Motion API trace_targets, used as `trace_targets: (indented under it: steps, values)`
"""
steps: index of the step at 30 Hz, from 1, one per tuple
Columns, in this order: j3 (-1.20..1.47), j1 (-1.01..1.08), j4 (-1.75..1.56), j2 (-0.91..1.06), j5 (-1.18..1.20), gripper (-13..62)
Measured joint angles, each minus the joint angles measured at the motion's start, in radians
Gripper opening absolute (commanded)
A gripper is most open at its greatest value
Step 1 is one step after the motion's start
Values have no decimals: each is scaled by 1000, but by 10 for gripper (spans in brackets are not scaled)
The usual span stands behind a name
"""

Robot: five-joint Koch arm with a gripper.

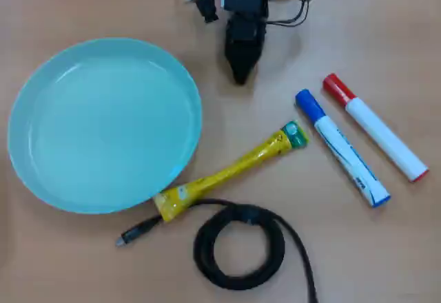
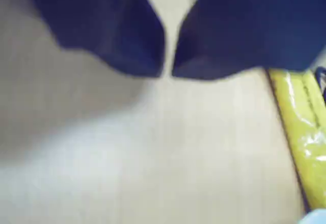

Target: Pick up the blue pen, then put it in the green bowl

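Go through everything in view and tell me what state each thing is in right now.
claw: shut, empty, above bare table
blue pen: capped, lying flat on the table
red marker: capped, lying flat beside the blue pen
green bowl: empty, upright
yellow tube: lying flat, one end at the bowl's rim
black cable: coiled

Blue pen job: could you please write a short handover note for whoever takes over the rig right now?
Claw: shut and empty, near the top of the overhead view, touching nothing.
Blue pen: lying on the table at right, beside the red-capped marker, not touching it.
Green bowl: at left, empty; a yellow tube lies by its rim.
Done: nothing yet.
Left: grasp the pen, carry it over, release into the bowl.
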Motion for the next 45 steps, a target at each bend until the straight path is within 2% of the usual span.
trace_targets:
  steps: [5,21,39,45]
  values:
    - [0,-129,15,0,-101,-60]
    - [-8,-129,32,0,-106,-60]
    - [-474,-227,845,0,-107,-61]
    - [-604,-278,973,0,-107,-60]
